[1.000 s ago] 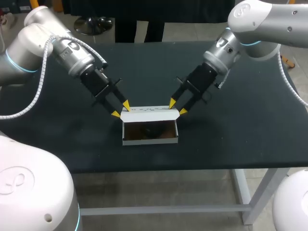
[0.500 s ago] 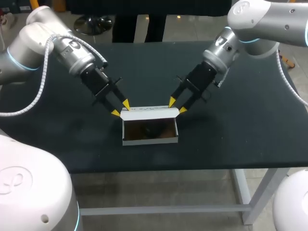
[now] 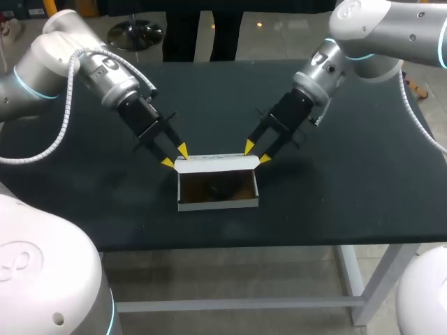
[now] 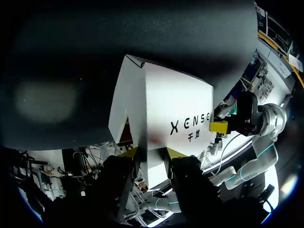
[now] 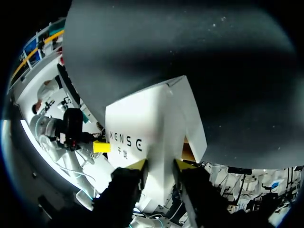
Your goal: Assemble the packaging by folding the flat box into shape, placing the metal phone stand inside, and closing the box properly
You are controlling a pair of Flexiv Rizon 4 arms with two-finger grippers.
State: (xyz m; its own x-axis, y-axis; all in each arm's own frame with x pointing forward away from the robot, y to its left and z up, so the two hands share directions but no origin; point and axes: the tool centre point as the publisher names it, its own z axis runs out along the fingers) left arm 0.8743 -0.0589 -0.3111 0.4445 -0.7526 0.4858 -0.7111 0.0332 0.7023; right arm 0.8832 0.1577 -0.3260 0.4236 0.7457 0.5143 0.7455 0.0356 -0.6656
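Left gripper (image 3: 174, 156) pinches the 9 o'clock end of the upright lid flap (image 3: 216, 164), and the right gripper (image 3: 257, 153) pinches its 3 o'clock end. That flap rises from the 12 o'clock wall of the open white box (image 3: 218, 204), which sits mid-table (image 3: 349, 202). A dark shape inside is possibly the phone stand (image 3: 216, 187).

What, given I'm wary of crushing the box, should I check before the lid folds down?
1. Left end effector pinching lid: ok.
2. Right end effector pinching lid's other end: ok.
3. Box upright and open on table: ok.
4. Stand inside: only a dark shape shows, cannot tell.
5. Side flaps tucked in: cannot tell.
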